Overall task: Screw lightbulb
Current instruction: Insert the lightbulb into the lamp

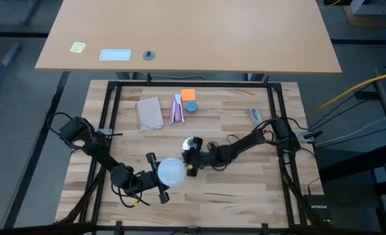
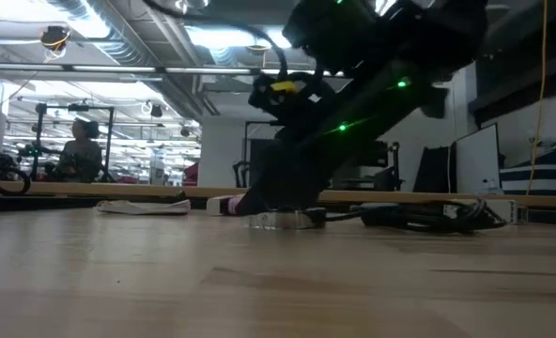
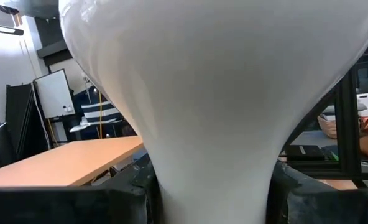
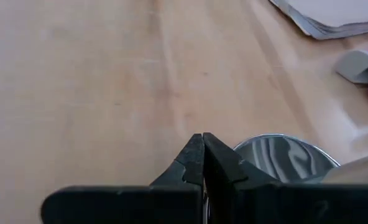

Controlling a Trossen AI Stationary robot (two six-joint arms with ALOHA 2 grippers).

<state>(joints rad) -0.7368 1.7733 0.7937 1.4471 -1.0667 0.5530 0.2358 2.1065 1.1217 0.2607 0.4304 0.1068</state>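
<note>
Our left gripper [image 1: 155, 176] clasps the lightbulb [image 1: 171, 172] by its neck well above the socket [image 1: 192, 145], where our right gripper [image 1: 192, 156], fingers pinched together, is moving, so we judge the carrying step underway; next comes aligning bulb base over socket.

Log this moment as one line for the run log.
left end effector: holding bulb | right end effector: shut, at socket | bulb: not in socket
</note>
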